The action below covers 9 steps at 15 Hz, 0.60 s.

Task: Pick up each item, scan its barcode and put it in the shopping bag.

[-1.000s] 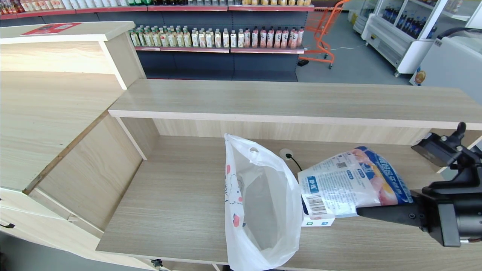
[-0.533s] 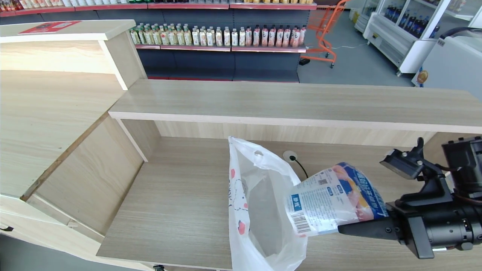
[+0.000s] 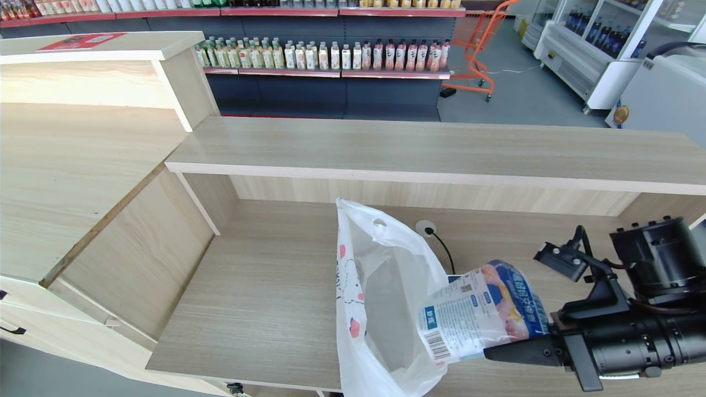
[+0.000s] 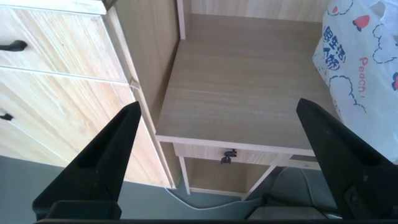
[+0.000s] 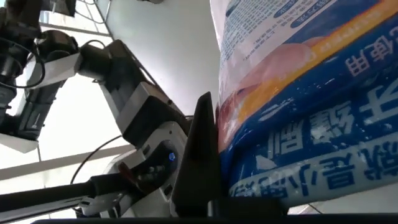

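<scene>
A white and blue food packet [image 3: 480, 314] with a barcode at its lower end hangs at the right rim of the white shopping bag [image 3: 380, 309], which stands open on the lower counter. My right gripper [image 3: 521, 344] is shut on the packet's right end. In the right wrist view the packet [image 5: 305, 99] sits pressed against one dark finger [image 5: 202, 155]. My left gripper [image 4: 221, 162] hangs open over the counter's front edge, left of the bag [image 4: 364, 68], with nothing between its fingers.
A black cable [image 3: 444, 251] runs from a round port [image 3: 425, 227] behind the bag. A raised counter top [image 3: 441, 149] spans the back, and a wooden side wall [image 3: 138, 253] closes the left. Drawers [image 4: 56, 87] stand below the counter on the left.
My right gripper has carried the packet down and to the left, from beside the bag to its right rim. The white box under the packet a second ago is now mostly hidden.
</scene>
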Motion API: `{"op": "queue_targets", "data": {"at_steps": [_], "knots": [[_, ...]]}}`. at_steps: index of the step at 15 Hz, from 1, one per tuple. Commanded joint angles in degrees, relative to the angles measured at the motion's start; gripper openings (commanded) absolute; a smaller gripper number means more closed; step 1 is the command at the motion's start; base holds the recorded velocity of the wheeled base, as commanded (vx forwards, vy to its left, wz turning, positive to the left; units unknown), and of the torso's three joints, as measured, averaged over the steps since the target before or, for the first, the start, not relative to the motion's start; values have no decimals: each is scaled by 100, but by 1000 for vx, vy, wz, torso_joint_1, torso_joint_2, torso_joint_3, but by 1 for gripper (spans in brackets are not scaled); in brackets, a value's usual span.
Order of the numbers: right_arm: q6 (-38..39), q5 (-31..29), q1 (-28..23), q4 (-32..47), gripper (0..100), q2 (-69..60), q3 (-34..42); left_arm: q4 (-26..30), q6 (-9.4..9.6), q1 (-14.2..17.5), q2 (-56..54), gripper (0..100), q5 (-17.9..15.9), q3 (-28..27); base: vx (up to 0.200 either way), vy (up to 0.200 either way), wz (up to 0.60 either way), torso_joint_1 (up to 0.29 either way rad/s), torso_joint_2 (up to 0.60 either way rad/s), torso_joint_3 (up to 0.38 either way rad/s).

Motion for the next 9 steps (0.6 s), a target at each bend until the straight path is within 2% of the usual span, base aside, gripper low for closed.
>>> {"op": "queue_targets", "data": {"at_steps": [1, 3, 6, 9], "knots": [[-388, -192, 85, -195, 0, 864, -202, 0, -2, 0, -2, 100, 1, 0, 0, 0, 0, 0, 0, 0], [-590, -236, 217, -608, 0, 1321, -334, 0, -2, 0, -2, 100, 1, 0, 0, 0, 0, 0, 0, 0], [-590, -825, 463, -1250, 0, 1953, -554, -9, -2, 0, -2, 100, 1, 0, 0, 0, 0, 0, 0, 0], [-616, -948, 701, -1654, 0, 2217, -563, 0, -2, 0, -2, 100, 1, 0, 0, 0, 0, 0, 0, 0]]}}
